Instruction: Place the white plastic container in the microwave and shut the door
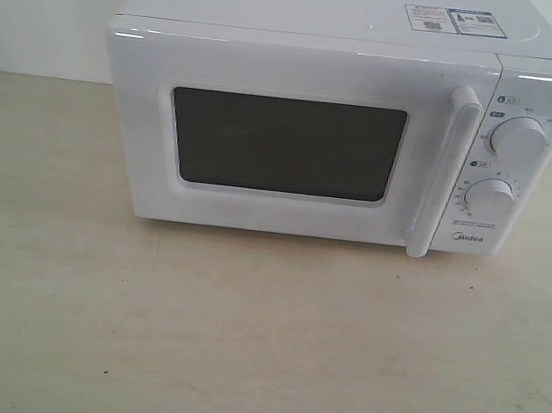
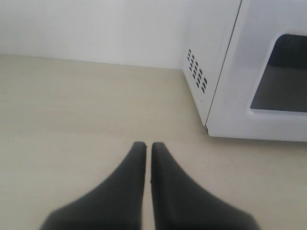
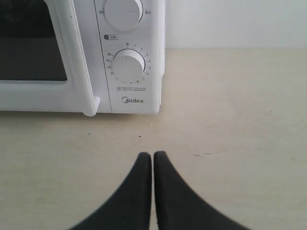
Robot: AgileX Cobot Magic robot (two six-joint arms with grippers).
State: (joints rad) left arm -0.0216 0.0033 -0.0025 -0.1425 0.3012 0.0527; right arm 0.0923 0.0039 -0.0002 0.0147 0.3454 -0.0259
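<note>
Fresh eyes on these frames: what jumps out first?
The white microwave dominates the exterior view, standing on the pale table with its door shut and the bar handle and two knobs toward the right of that view. The left gripper and right gripper are both shut and empty, over the table near the microwave's front corners. No white plastic container shows in any view.
</note>
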